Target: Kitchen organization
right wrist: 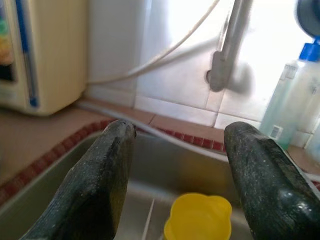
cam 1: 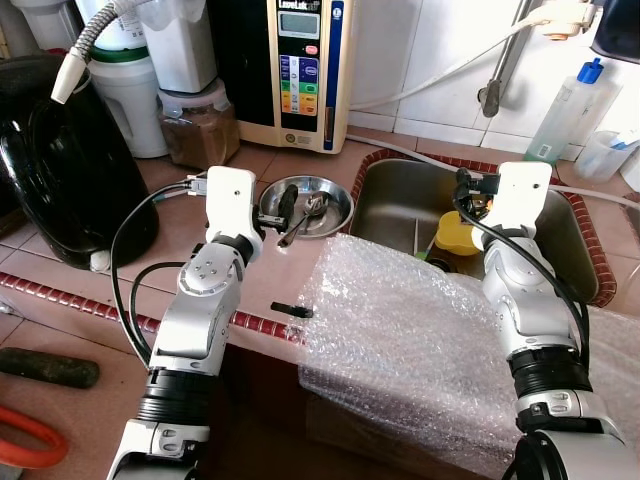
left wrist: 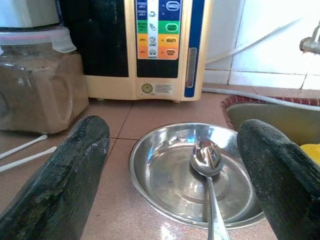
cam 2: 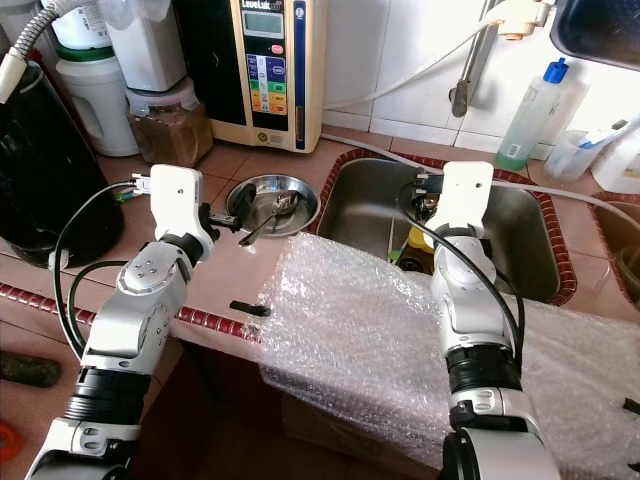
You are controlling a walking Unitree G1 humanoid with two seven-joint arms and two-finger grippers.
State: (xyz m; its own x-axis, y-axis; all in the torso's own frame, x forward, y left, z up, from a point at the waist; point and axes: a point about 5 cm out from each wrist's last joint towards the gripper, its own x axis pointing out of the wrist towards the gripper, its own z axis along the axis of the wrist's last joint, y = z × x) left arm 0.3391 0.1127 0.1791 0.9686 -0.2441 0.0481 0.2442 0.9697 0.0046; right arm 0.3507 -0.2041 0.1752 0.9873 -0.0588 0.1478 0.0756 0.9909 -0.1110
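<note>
Crinkly bubble wrap (cam 1: 420,350) drapes the counter edge; both jaws apart, left gripper (left wrist: 170,165) facing round steel bowl (left wrist: 195,175).

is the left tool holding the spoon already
No, the left tool is open with both fingers apart around empty air, while the spoon lies untouched in the steel bowl on the counter.

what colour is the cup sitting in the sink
Yellow. The cup shows best in the right wrist view, between the open right gripper's fingers.

bright daylight, wall glare — wrist views soft
</note>
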